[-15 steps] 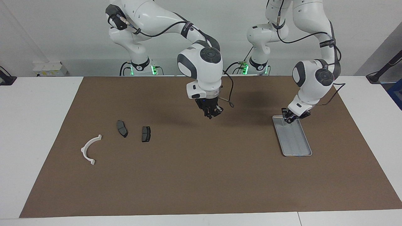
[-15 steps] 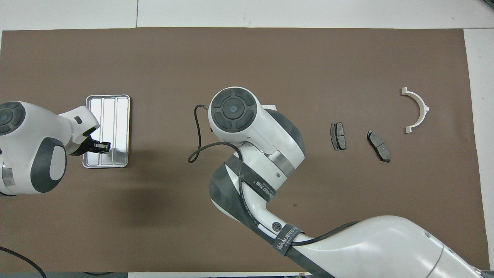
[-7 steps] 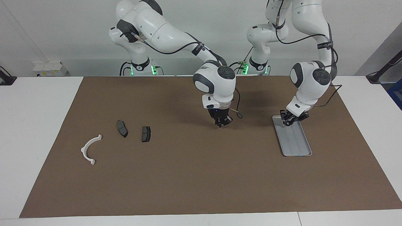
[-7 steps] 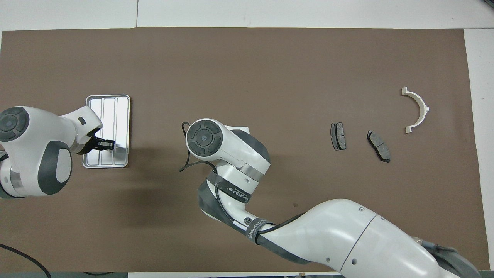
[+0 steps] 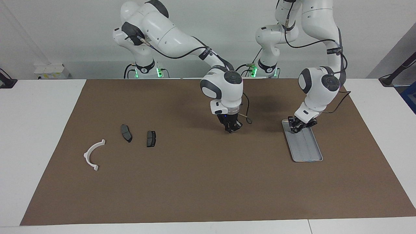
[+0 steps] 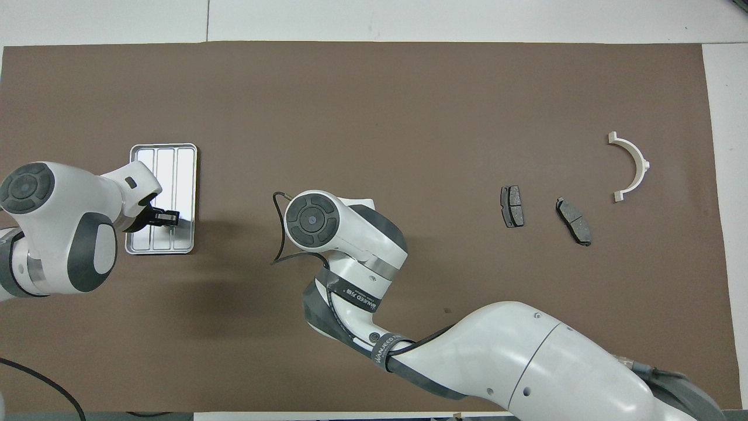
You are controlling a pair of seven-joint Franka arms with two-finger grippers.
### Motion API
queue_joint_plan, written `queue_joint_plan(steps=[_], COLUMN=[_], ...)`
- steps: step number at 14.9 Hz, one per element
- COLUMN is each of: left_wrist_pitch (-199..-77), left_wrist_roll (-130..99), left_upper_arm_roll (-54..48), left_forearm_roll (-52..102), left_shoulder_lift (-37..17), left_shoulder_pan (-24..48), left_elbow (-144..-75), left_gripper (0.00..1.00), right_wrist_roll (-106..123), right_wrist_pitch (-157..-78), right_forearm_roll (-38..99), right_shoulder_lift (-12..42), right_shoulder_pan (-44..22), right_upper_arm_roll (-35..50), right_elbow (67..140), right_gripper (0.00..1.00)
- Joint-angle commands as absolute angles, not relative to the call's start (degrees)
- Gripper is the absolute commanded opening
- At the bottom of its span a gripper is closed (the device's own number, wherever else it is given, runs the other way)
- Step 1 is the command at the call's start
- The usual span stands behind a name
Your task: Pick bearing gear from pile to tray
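Observation:
The pile lies toward the right arm's end of the table: a white half-ring (image 5: 93, 154) (image 6: 631, 166) and two dark brake-pad plates (image 5: 126, 133) (image 5: 151, 138) (image 6: 512, 206) (image 6: 573, 220). No bearing gear shows in either view. The silver ridged tray (image 5: 307, 149) (image 6: 175, 169) sits toward the left arm's end. My left gripper (image 5: 298, 127) (image 6: 166, 218) hangs low over the tray's end nearer the robots. My right gripper (image 5: 231, 128) is shut, low over the mat's middle between pile and tray. Whether it holds anything small does not show. Its wrist hides it from above.
A brown mat (image 5: 208, 182) covers most of the white table (image 5: 39, 130). A loose black cable loop (image 5: 246, 118) hangs beside the right wrist. The right arm's forearm (image 6: 526, 356) spans the mat's part nearest the robots.
The right arm has swung from the mat's middle toward the tray and come down lower. The left gripper has shifted slightly over the tray's near end. The pile has not moved.

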State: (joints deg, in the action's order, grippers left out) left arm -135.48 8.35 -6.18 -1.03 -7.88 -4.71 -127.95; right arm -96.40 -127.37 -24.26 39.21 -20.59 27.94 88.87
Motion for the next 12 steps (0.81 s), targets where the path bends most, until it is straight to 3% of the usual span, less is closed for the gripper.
queue_joint_plan(steps=[1, 2, 3, 4, 5, 7, 8, 9, 10, 12], left_wrist_pitch=[-137.55, -137.81, -137.99, -138.08, -138.08, -137.81, -137.81, -137.46, -137.11, -134.93], left_wrist_roll=[9.49, 9.41, 9.4, 9.4, 9.49, 9.58, 10.54, 11.68, 12.12, 12.22], left_upper_arm_roll=[-5.8, -5.71, -5.71, -5.71, -5.71, -5.71, -5.71, -5.63, -5.63, -5.63], left_forearm_roll=[-0.09, -0.09, -0.09, -0.09, -0.09, -0.09, -0.09, -0.09, -0.09, -0.09], left_shoulder_lift=[-8.09, -8.17, -8.17, -8.26, -8.26, -8.26, -8.26, -8.17, -8.17, -7.91], left_shoulder_pan=[-3.87, -3.17, -3.08, -2.9, -2.81, -2.81, -2.81, -2.81, -2.81, -2.9], left_elbow=[-129.02, -129.02, -129.11, -129.2, -129.29, -129.29, -129.2, -129.2, -128.85, -127.37], left_gripper=[0.0, 0.0, 0.0, 0.0, 0.0, 0.05, 0.49, 0.78, 0.94, 1.0], right_wrist_roll=[-98.44, -98.44, -98.35, -98.44, -98.35, -97.83, -97.56, -97.04, -95.2, -89.85], right_wrist_pitch=[-130.69, -130.61, -129.82, -128.77, -126.06, -118.78, -115.09, -111.83, -109.01, -104.09], right_forearm_roll=[-26.98, -26.98, -26.9, -26.81, -26.81, -26.28, -25.93, -24.88, -22.61, -18.13], right_shoulder_lift=[38.15, 38.14, 38.14, 38.06, 37.88, 38.05, 37.97, 37.79, 37.53, 35.87], right_shoulder_pan=[-19.6, -19.51, -19.51, -19.6, -19.51, -19.42, -19.08, -18.38, -17.41, -14.69], right_upper_arm_roll=[28.04, 28.04, 28.04, 28.04, 28.04, 28.21, 28.3, 28.47, 28.56, 28.56], right_elbow=[93.07, 92.99, 92.73, 92.29, 91.24, 85.37, 83.08, 80.88, 78.08, 74.46], right_gripper=[0.0, 0.0, 0.18, 0.87, 1.0, 1.0, 1.0, 1.0, 1.0, 1.0])
